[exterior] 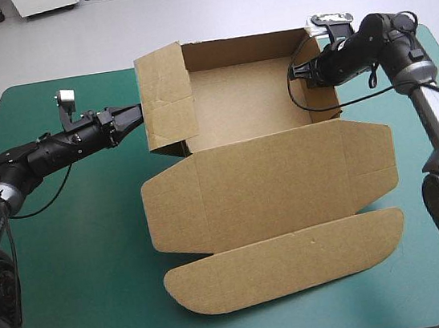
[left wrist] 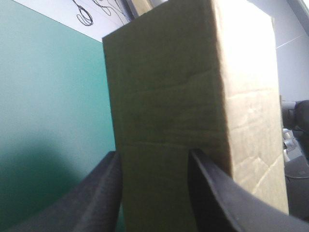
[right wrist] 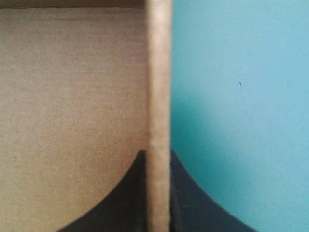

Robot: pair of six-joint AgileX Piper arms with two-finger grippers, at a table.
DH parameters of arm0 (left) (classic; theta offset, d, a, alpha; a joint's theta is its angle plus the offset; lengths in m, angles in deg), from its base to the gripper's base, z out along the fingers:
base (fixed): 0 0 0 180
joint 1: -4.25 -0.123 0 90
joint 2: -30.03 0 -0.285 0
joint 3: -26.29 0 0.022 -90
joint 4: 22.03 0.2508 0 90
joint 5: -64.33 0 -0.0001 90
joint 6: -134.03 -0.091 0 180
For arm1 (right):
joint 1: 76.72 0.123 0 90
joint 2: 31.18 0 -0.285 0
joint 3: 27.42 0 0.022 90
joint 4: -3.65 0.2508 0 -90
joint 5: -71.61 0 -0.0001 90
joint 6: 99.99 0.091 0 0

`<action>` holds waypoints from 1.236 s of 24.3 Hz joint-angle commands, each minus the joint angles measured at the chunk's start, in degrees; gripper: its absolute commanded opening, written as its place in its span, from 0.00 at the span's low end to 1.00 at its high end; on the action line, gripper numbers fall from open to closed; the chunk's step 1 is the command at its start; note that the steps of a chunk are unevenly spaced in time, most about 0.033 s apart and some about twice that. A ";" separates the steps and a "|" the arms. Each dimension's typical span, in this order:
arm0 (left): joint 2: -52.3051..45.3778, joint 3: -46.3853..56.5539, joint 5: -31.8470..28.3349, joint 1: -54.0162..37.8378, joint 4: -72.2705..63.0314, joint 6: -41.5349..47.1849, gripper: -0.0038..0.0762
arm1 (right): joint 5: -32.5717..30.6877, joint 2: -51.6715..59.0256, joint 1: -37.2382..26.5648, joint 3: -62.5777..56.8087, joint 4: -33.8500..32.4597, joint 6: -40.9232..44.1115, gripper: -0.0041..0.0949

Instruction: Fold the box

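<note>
Buckling threatens the box (exterior: 260, 167) if your right gripper (exterior: 304, 70), clamped on its wall (right wrist: 158, 96), pulls while the left gripper (exterior: 136, 113), fingers (left wrist: 96, 193) apart, pushes.

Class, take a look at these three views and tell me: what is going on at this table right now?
Two robot arms are partway through folding a brown box on the teal-green table. Its walls are raised into an open tray, and the lid lies flat toward the table's near edge. The right gripper is shut on the right wall, with the board between its fingers. The left gripper is at the outer face of the left wall, fingers apart.
</note>
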 commanded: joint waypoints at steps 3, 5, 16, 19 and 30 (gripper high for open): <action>-2.92 -2.04 7.49 2.78 -7.56 0.40 0.46 | 2.44 3.13 -0.25 1.85 1.78 0.48 0.03; -2.92 -2.04 7.49 3.30 -8.98 0.55 0.48 | 2.48 3.13 -0.25 1.85 1.78 0.48 0.03; -3.54 -2.04 7.49 3.94 -9.22 1.62 0.60 | 2.48 3.13 -0.25 1.85 1.78 0.48 0.03; -4.60 -2.37 7.49 3.94 -9.22 1.62 0.60 | 2.71 3.13 -0.25 1.85 1.78 0.48 0.03; -4.87 -6.06 6.82 6.09 -6.35 2.35 0.60 | 1.88 3.13 -0.25 1.85 1.78 0.61 0.03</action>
